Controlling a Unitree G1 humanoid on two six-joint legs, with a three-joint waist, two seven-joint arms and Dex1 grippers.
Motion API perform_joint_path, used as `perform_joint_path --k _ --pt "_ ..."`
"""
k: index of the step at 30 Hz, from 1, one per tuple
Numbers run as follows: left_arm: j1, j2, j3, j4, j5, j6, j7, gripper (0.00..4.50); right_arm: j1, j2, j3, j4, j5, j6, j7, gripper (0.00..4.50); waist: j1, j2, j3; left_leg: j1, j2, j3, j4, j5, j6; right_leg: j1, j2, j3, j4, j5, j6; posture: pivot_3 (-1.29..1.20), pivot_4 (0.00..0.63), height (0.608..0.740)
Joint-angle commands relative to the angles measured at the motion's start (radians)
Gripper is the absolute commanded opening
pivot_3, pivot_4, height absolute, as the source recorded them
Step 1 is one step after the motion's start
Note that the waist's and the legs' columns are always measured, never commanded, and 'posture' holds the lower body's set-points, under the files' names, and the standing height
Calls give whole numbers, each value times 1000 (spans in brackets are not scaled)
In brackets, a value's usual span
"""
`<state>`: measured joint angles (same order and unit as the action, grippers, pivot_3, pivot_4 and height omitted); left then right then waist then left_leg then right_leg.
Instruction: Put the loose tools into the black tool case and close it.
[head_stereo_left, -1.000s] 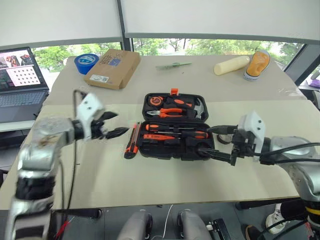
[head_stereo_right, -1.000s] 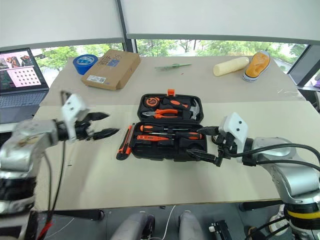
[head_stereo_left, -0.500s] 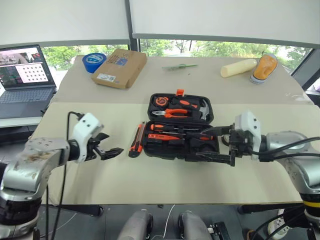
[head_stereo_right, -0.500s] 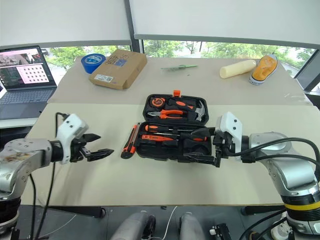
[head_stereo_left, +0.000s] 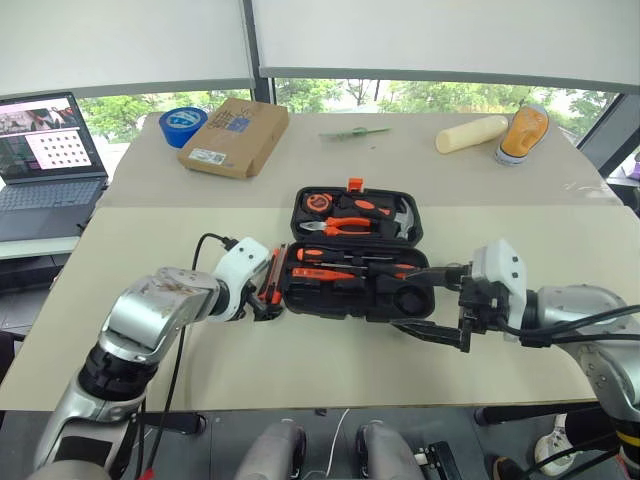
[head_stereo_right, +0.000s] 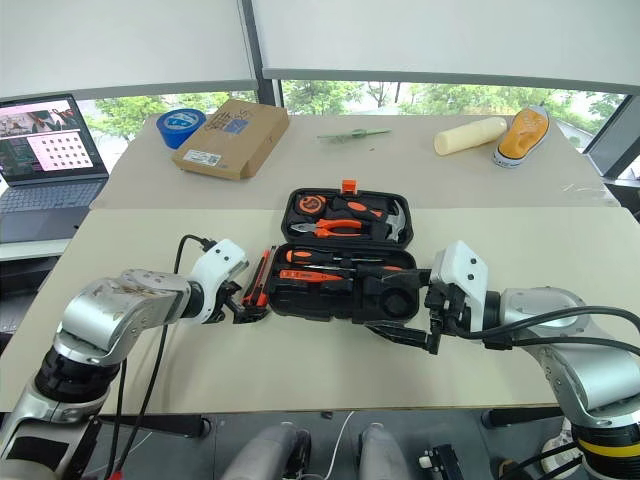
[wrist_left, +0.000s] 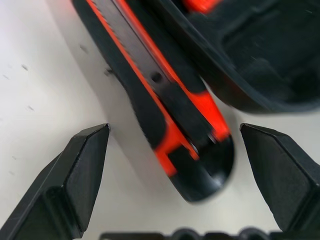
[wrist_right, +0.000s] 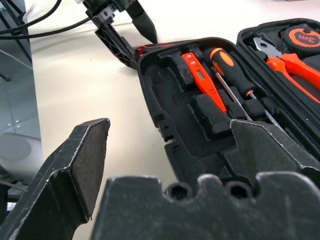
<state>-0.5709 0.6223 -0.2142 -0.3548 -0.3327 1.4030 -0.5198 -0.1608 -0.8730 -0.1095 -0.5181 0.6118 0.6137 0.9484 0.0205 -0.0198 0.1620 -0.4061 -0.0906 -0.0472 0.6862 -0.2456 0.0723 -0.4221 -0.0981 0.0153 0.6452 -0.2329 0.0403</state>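
Note:
The black tool case (head_stereo_left: 300, 292) lies open mid-table, its lid half holding pliers (head_stereo_left: 352, 225), a hammer and a tape measure. In its front half lie an orange-and-black screwdriver (wrist_right: 235, 75) and the slim orange tester (wrist_right: 200, 75). The orange-black utility knife (head_stereo_left: 273, 274) lies on the table along the case's left edge. My left gripper (wrist_left: 173, 131) points down at the knife's near end, open, one finger on each side and neither touching it. My right gripper (head_stereo_left: 435, 300) hovers open at the case's front right corner, nothing between its fingers.
At the back left stand a brown cardboard box (head_stereo_left: 235, 135), a blue tape roll (head_stereo_left: 182, 125) and a laptop (head_stereo_left: 45, 150). A thin green stick (head_stereo_left: 355, 130), a pale cylinder (head_stereo_left: 472, 132) and an orange shoe (head_stereo_left: 523, 135) lie along the far side.
My left gripper has swung right and down from the open table to the knife's near end, now pointing steeply down. The right gripper has stayed by the case. The camera shifted slightly.

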Motion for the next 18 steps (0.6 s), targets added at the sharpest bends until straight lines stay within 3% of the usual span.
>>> perform_joint_path --k 1,3,8,14,18 --pt "-5 -14 -29 25 12 -18 18 4229 0 -11 -35 -35 10 -5 -6 4500 2 0 0 0 0 0 0 0 0 0 0 0 0 0 0 0 150 738" --pt "-2 -16 -35 23 8 -17 15 3731 0 -12 -35 -37 7 -10 -5 4500 4 0 0 0 0 0 0 0 0 0 0 0 0 0 0 0 150 738" --pt "26 6 -29 52 32 -35 34 1904 -8 -12 -44 -34 12 -10 -8 4500 5 0 0 0 0 0 0 0 0 0 0 0 0 0 0 0 150 738" --pt "23 88 15 122 62 -156 10 1827 -9 -15 -46 -26 4 -17 -1 4500 3 0 0 1 1 0 0 0 -1 0 -3 1 0 0 0 0 150 738" --pt "-59 201 32 297 114 -565 -159 1807 -6 -30 -70 -15 46 24 20 4500 -9 -1 0 1 1 0 -4 2 -3 -2 -2 1 0 0 -2 0 150 738"
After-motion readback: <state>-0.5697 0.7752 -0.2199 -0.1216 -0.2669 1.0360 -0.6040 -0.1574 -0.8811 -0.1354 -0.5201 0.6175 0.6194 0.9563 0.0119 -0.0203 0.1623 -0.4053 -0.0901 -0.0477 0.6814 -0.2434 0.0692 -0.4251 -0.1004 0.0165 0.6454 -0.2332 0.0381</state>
